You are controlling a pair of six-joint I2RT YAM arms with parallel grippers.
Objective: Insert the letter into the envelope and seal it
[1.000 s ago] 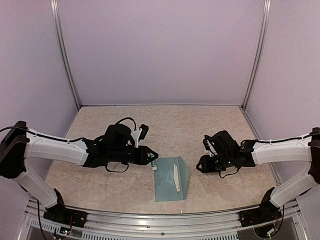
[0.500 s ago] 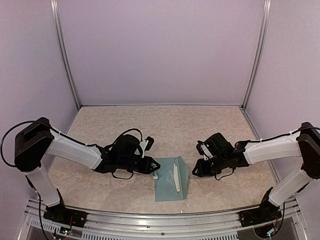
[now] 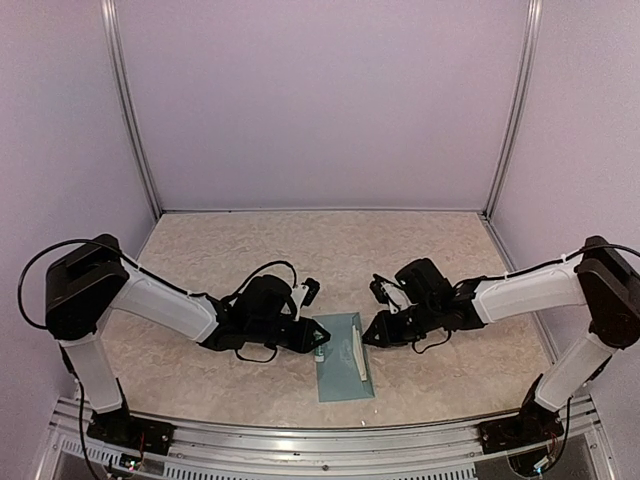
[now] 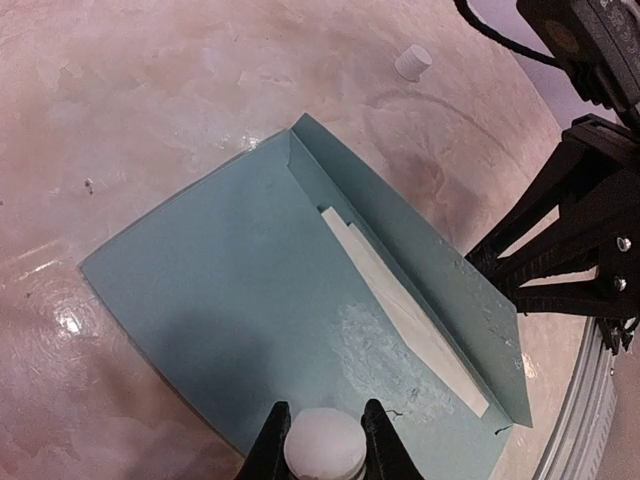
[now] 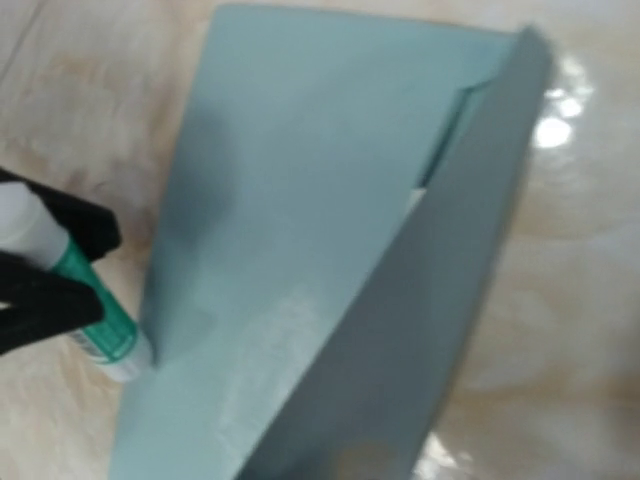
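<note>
The teal-blue envelope (image 3: 342,358) lies flat near the table's front, and it fills the left wrist view (image 4: 230,290) and the right wrist view (image 5: 300,180). Its flap (image 5: 440,300) stands raised along the right side. The white letter (image 4: 400,300) shows as a strip under the flap. My left gripper (image 3: 318,338) is shut on a green-and-white glue stick (image 5: 95,315), with the stick's tip at the envelope's left edge. My right gripper (image 3: 370,337) is at the flap's outer edge, and its fingertips (image 4: 478,268) are close together. A patch of glue (image 4: 385,350) shines on the envelope.
A small white cap (image 4: 413,62) lies on the beige table (image 3: 300,250) beyond the envelope. Purple walls enclose the table on three sides. A metal rail (image 3: 320,440) runs along the front edge.
Both grippers have moved inward to the envelope: the left with the glue stick to its left edge, the right to the flap. The flap now stands more upright.
</note>
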